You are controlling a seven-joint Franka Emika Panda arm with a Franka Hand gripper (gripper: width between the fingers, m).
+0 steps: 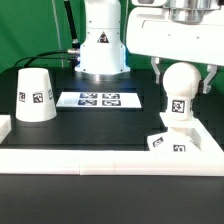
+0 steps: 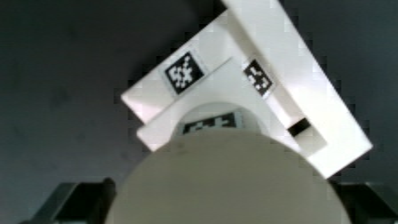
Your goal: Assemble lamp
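Observation:
My gripper [image 1: 182, 72] is shut on the white ball-shaped bulb [image 1: 180, 86] at the exterior view's right and holds it upright, its tagged stem pointing down. The stem's end is just above or touching the small blocky base [image 1: 167, 143], which lies on the black table below it; I cannot tell which. In the wrist view the bulb [image 2: 222, 170] fills the space between my dark fingers [image 2: 80, 203], and the tagged base [image 2: 240, 75] lies beyond it. The cone-shaped shade [image 1: 36, 96] stands alone at the exterior view's left.
The marker board [image 1: 98, 99] lies flat at the table's middle. The robot's white body [image 1: 100, 45] stands behind it. A low white wall [image 1: 110, 160] runs across the table and up both sides.

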